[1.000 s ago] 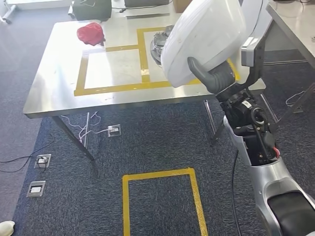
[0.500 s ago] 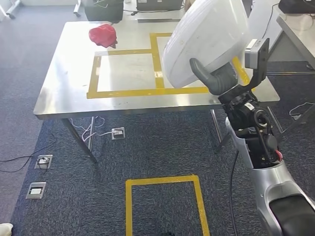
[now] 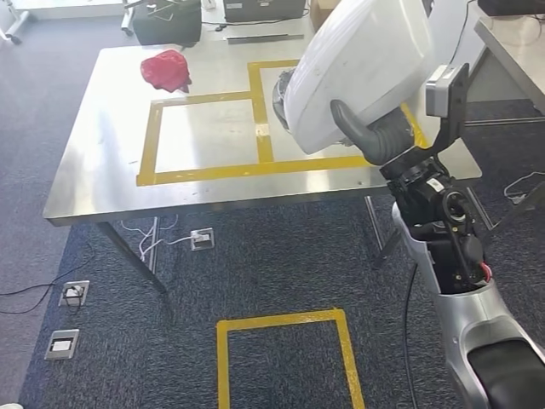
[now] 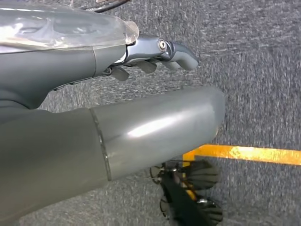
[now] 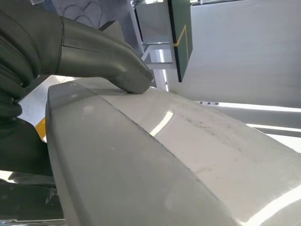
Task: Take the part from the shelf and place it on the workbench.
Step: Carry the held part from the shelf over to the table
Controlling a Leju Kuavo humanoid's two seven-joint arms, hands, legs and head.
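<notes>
My right hand (image 3: 379, 138) grips a large white rounded shell part (image 3: 360, 68) and holds it in the air over the right end of the steel workbench (image 3: 96, 170). In the right wrist view the grey thumb (image 5: 106, 54) presses on the part's white surface (image 5: 184, 160); the fingers are hidden behind it. Yellow tape marks two rectangles (image 3: 205, 136) on the bench top. My left hand (image 4: 71, 70) hangs over the carpet, its fingers (image 4: 177, 51) stretched out and holding nothing.
A red cloth (image 3: 166, 68) lies at the bench's far left. A round metal piece (image 3: 281, 92) sits half hidden behind the white part. A yellow taped square (image 3: 283, 358) marks the carpet in front. Floor sockets (image 3: 63, 343) and cables lie left; another table (image 3: 514, 43) stands right.
The view of the bench has swayed sideways, so the camera moved. My right hand still holds the white part in the same grip over the bench's right end.
</notes>
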